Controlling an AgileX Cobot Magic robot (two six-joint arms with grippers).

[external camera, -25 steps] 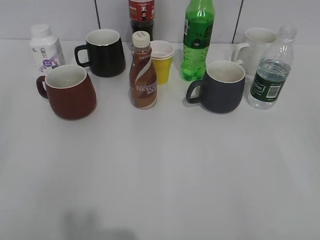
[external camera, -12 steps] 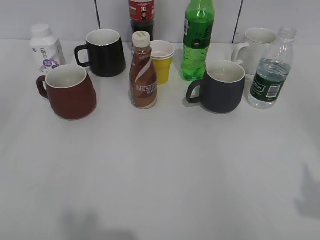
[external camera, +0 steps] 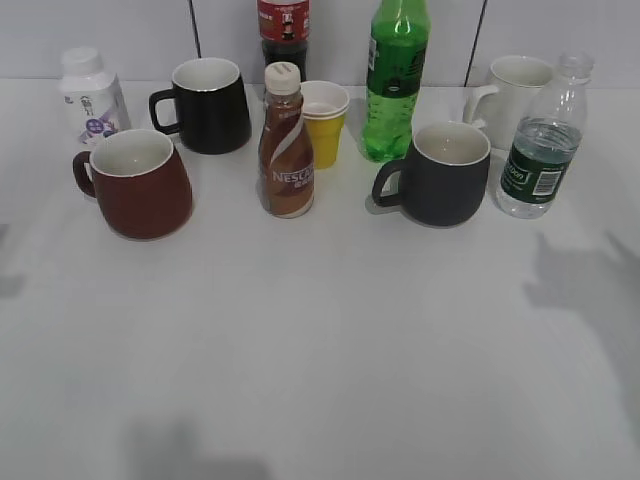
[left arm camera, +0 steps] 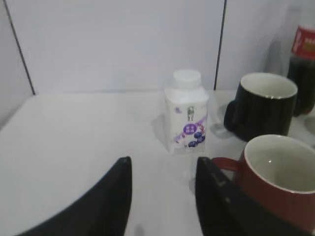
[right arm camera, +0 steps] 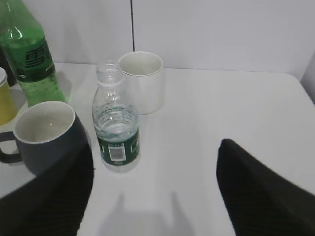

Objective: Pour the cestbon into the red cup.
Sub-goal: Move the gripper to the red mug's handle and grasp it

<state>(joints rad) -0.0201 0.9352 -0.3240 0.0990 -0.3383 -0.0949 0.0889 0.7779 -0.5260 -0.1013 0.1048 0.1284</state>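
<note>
The cestbon (external camera: 541, 150) is a clear uncapped bottle with a dark green label, standing upright at the right of the table; it also shows in the right wrist view (right arm camera: 115, 129). The red cup (external camera: 140, 183) stands at the left, handle to the left, and shows at the lower right of the left wrist view (left arm camera: 278, 179). My right gripper (right arm camera: 155, 169) is open and empty, in front of and slightly right of the bottle. My left gripper (left arm camera: 162, 182) is open and empty, still well short of the red cup and high above the table. Neither gripper shows in the exterior view, only their shadows.
A dark grey mug (external camera: 441, 174) stands left of the cestbon, a white mug (external camera: 515, 88) behind it. A green soda bottle (external camera: 394, 80), yellow cup (external camera: 324, 122), Nescafe bottle (external camera: 285, 143), black mug (external camera: 208, 105), cola bottle (external camera: 283, 30) and white milk bottle (external camera: 92, 97) line the back.
The shadow at the right has grown and moved up toward the cestbon. A new shadow shows at the left table edge. No object has moved.
</note>
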